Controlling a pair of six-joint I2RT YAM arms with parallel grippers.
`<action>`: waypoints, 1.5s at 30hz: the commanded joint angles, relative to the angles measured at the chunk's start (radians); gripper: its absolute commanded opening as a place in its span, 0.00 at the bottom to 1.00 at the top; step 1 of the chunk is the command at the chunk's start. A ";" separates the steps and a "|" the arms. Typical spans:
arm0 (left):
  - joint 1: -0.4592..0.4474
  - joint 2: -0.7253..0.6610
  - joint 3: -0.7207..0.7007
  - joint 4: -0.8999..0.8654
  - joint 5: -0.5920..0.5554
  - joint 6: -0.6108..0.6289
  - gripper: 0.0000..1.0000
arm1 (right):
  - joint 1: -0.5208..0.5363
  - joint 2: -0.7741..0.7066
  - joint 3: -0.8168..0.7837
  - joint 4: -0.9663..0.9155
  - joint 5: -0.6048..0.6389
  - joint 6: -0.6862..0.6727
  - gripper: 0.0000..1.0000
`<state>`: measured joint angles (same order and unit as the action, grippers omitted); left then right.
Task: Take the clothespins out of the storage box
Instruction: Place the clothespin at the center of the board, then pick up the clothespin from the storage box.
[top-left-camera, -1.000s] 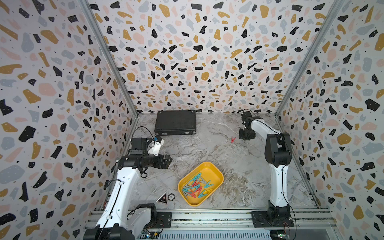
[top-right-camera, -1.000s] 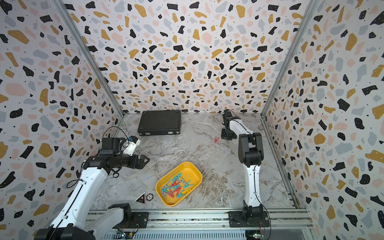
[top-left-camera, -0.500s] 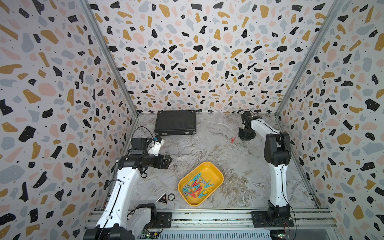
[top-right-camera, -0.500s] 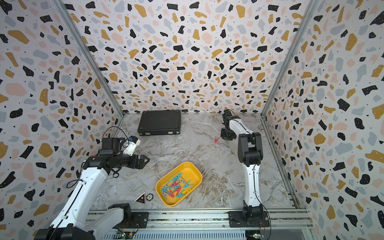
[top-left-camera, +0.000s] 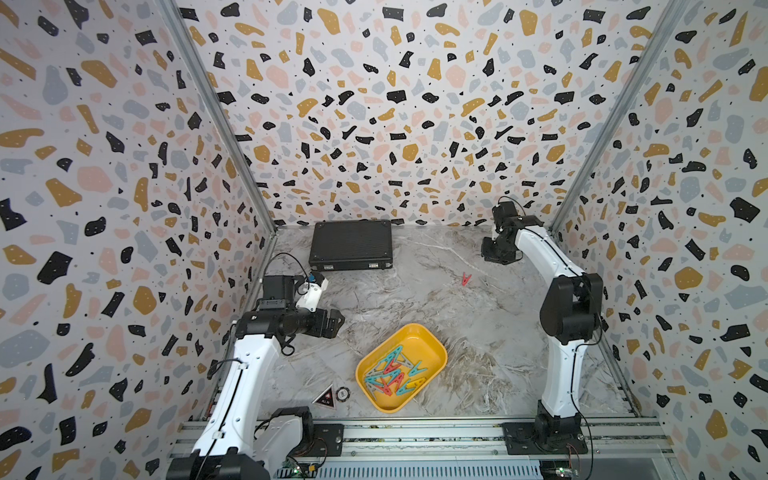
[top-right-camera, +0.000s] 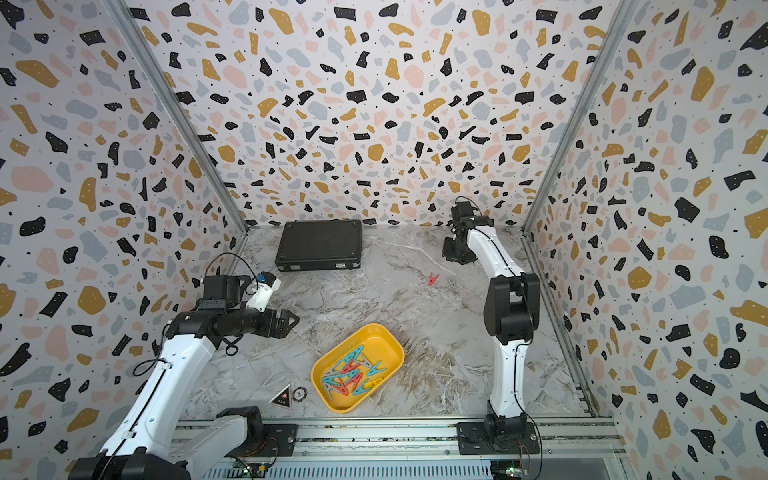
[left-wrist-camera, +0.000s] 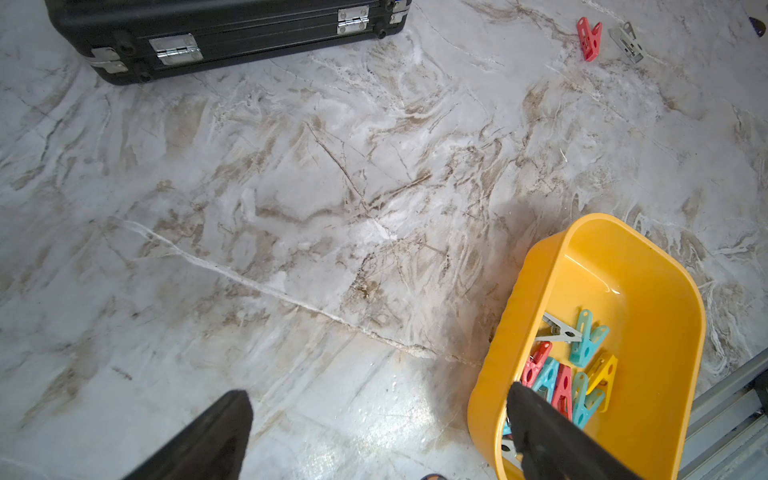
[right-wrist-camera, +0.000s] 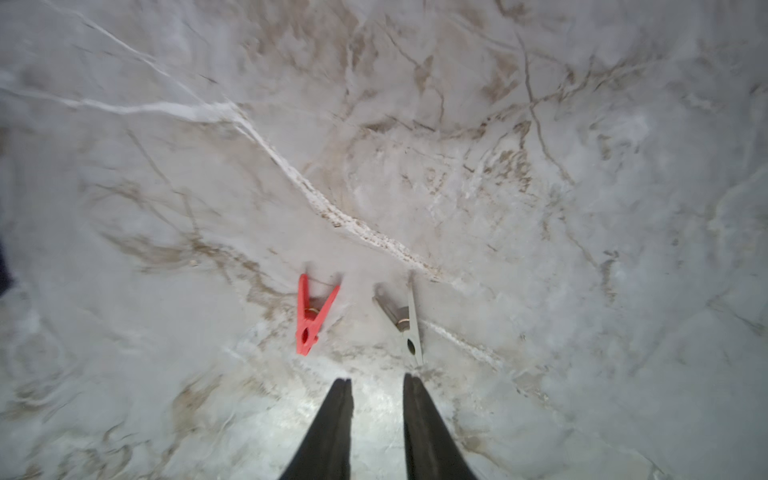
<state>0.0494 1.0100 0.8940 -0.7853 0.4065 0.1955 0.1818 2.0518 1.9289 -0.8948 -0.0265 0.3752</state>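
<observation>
black case (top-left-camera: 351, 244), tokens (top-left-camera: 326, 398) beside storage box (top-left-camera: 422, 347)

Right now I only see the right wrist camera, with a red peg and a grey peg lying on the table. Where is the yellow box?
Observer: The storage box sits near the front rail, well away from the red peg.
Operator: Are any pegs left in it?
Observer: Yes, a heap of clothespins, teal, red and grey.
Operator: What is the other hand doing?
Observer: The left hand is wide open and empty, off to the side of the box, not in it.
</observation>
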 joint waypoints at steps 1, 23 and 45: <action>-0.003 -0.014 -0.012 0.000 0.009 0.015 1.00 | 0.033 -0.173 -0.096 -0.010 -0.072 -0.010 0.27; -0.002 -0.007 -0.011 0.007 -0.012 0.009 1.00 | 0.706 -0.648 -0.732 0.169 -0.233 -0.159 0.31; -0.002 0.005 -0.008 0.007 -0.025 0.006 1.00 | 0.890 -0.216 -0.607 0.222 -0.091 -0.217 0.33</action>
<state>0.0494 1.0134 0.8940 -0.7849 0.3798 0.1955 1.0710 1.8332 1.2751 -0.6750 -0.1555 0.1791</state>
